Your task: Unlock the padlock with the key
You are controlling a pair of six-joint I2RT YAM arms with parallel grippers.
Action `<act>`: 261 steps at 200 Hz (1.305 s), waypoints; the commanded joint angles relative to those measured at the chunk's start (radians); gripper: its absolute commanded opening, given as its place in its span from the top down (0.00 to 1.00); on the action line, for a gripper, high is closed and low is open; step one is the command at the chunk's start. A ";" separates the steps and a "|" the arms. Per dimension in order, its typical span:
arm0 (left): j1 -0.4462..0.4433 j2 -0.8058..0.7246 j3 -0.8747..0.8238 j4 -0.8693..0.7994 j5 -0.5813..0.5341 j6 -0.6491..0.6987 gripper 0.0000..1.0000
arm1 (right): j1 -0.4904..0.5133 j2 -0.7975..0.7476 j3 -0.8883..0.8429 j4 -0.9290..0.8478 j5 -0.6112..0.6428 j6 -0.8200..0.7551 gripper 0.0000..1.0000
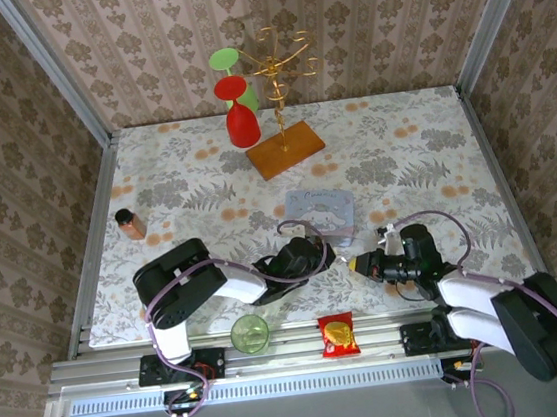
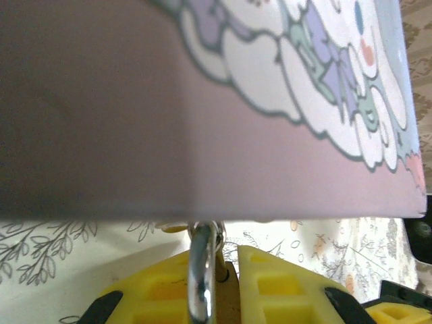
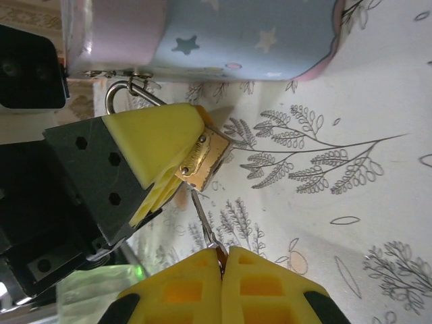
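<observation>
From above, the left claw [image 1: 324, 257] and right claw [image 1: 355, 264] meet near the table's [image 1: 433, 151] near edge, by the pastel tin box [image 1: 321, 211].
Left wrist: its yellow fingers [image 2: 270, 283] pinch the small brass padlock [image 2: 201, 270].
Right wrist: that claw pinches the thin silver key [image 3: 204, 223], which touches the padlock.

Left end effector [image 2: 214, 283] and right end effector [image 3: 221, 266] pinched, apparently facing tip-to-tip

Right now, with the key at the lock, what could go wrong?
The thin key is pinched only at its end by the right gripper; twisting could make it slip or bend. The padlock, clamped by the left gripper, seems hooked to the tin box, so a pull might drag the box.
</observation>
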 commanded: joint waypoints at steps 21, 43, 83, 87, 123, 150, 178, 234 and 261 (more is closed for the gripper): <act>0.013 0.025 -0.060 0.281 0.098 -0.127 1.00 | -0.013 0.113 0.013 0.186 -0.157 0.025 1.00; 0.021 0.069 -0.087 0.416 0.104 -0.181 1.00 | -0.013 0.135 0.014 0.226 -0.162 0.042 1.00; 0.021 0.071 -0.104 0.447 0.095 -0.191 1.00 | -0.019 0.207 0.027 0.266 -0.164 0.052 1.00; 0.023 0.068 -0.107 0.451 0.095 -0.191 1.00 | -0.022 0.219 0.024 0.282 -0.164 0.056 1.00; 0.030 0.041 -0.121 0.453 0.095 -0.186 1.00 | -0.042 0.340 0.030 0.476 -0.199 0.122 1.00; 0.036 0.042 -0.137 0.488 0.093 -0.201 1.00 | -0.056 0.423 0.038 0.591 -0.216 0.157 1.00; 0.041 0.019 -0.147 0.479 0.095 -0.193 1.00 | -0.074 0.517 0.025 0.740 -0.236 0.202 1.00; 0.053 -0.024 -0.148 0.439 0.104 -0.177 1.00 | -0.079 0.522 0.005 0.754 -0.239 0.198 1.00; 0.056 -0.006 -0.135 0.478 0.116 -0.190 1.00 | -0.072 0.434 0.026 0.608 -0.222 0.143 1.00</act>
